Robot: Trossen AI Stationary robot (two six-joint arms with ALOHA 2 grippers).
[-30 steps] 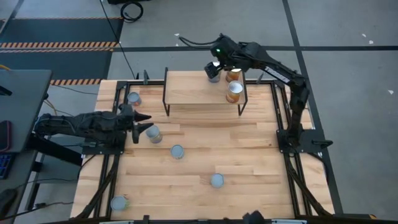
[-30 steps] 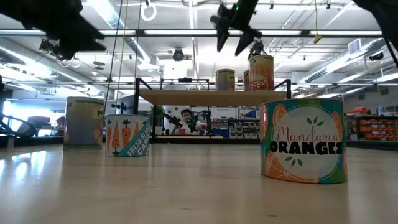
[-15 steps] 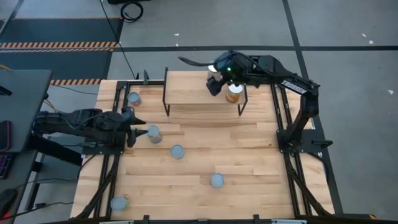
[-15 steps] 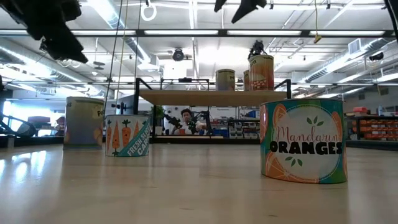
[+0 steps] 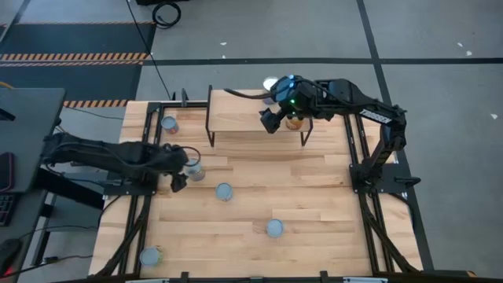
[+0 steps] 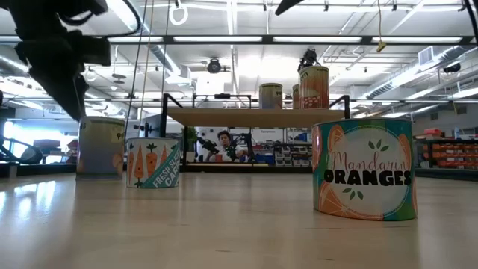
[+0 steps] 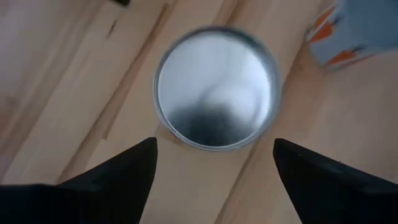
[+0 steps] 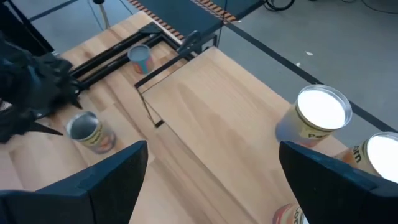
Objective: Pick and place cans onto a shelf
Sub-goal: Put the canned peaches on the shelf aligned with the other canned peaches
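Note:
My left gripper (image 5: 183,167) is open and points down over a can with a tan label (image 5: 194,168) that stands on the table's left part. In the left wrist view its fingers (image 7: 214,142) stand on either side of the can's silver top (image 7: 216,93), apart from it. My right gripper (image 5: 271,119) is open and empty above the light-wood shelf (image 5: 244,114). Three cans (image 8: 320,112) stand on the shelf's right end; all three show in the low view (image 6: 314,87).
More cans stand on the table: one at the far left (image 5: 168,123), a carrots can (image 5: 224,191), an oranges can (image 5: 273,228), and one at the near left corner (image 5: 149,256). The shelf's left half (image 8: 205,106) is bare. A person shows in the room behind (image 6: 222,142).
My left gripper has tipped from level to pointing down and has come down over the tan can. My right gripper has risen and gone toward the table's near edge.

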